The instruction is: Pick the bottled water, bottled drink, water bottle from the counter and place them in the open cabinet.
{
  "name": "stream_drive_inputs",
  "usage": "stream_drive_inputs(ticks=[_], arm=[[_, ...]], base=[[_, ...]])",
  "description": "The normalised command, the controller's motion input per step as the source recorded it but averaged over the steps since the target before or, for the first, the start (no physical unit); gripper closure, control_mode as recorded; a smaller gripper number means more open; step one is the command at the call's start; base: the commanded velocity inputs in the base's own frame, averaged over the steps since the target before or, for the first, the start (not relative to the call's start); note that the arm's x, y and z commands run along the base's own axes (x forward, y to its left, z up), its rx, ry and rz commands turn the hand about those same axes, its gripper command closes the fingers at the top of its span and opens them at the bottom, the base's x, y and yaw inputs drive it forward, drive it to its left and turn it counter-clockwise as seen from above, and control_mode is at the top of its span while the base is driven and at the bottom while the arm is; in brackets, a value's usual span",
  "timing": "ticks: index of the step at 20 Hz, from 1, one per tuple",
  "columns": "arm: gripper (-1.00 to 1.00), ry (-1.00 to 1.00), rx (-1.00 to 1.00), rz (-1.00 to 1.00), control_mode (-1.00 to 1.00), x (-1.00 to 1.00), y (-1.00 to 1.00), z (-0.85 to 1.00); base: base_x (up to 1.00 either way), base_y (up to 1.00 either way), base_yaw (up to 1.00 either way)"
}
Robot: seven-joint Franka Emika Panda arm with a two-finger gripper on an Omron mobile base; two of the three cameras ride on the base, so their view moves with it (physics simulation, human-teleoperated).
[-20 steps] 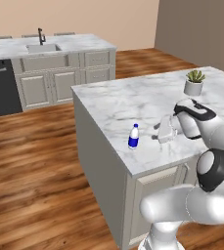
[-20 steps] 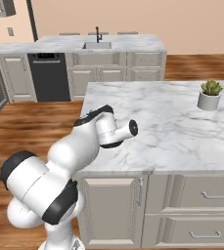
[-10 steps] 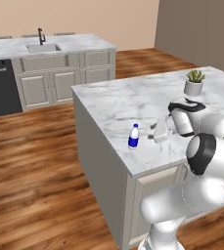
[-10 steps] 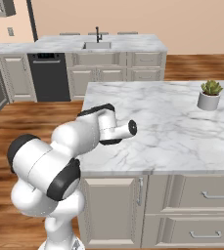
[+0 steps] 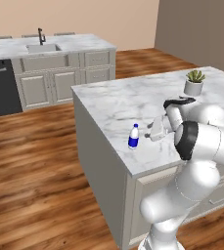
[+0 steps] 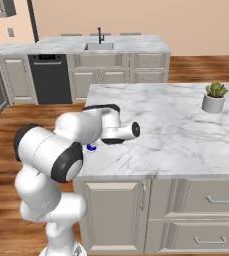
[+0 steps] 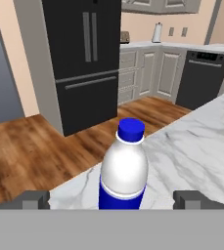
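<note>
Since a second ago the arm has swung in toward the bottle and the hand has closed the gap; bottle and plant have not shifted on the counter.

Left base view: the gripper (image 5: pixel 149 133) lies level, just beside the bottle (image 5: pixel 133 136), which stands upright ahead of the jaws near the corner of the white marble counter (image 5: pixel 118 100). A potted plant (image 5: pixel 194 82) sits well behind the hand, at the far side. Beyond the island, wood floor (image 5: pixel 35 161) and a second marble top with a sink (image 5: pixel 44 48) and a dark dishwasher (image 5: pixel 1 88).

Right base view: the bottle (image 6: pixel 91 147) is mostly hidden behind the forearm; only its blue band shows. Drawers run under the counter edge.

Hand view: jaws spread wide, holding nothing; the finger tips (image 7: pixel 34 199) stand to either side of the bottle (image 7: pixel 123 168), centred between them, blue cap up. Past it, a black fridge (image 7: pixel 81 58) and beige cabinets (image 7: pixel 145 73).
</note>
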Motion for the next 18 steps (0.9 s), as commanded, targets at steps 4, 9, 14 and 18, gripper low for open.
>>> stream_drive_inputs(ticks=[4, 9, 14, 18], arm=[[-1.00, 0.00, 0.00, 0.00, -1.00, 0.30, 0.00, -0.14], [-1.00, 0.00, 0.00, 0.00, -1.00, 0.13, 0.04, -0.13], [-1.00, -0.01, 0.00, 0.03, -1.00, 0.00, 0.18, -0.11], [-1.00, 0.00, 0.00, 0.04, -1.00, 0.00, 0.20, -0.10]], base=[[0.00, 0.00, 0.00], [0.00, 0.00, 0.00], [0.00, 0.00, 0.00], [0.00, 0.00, 0.00]])
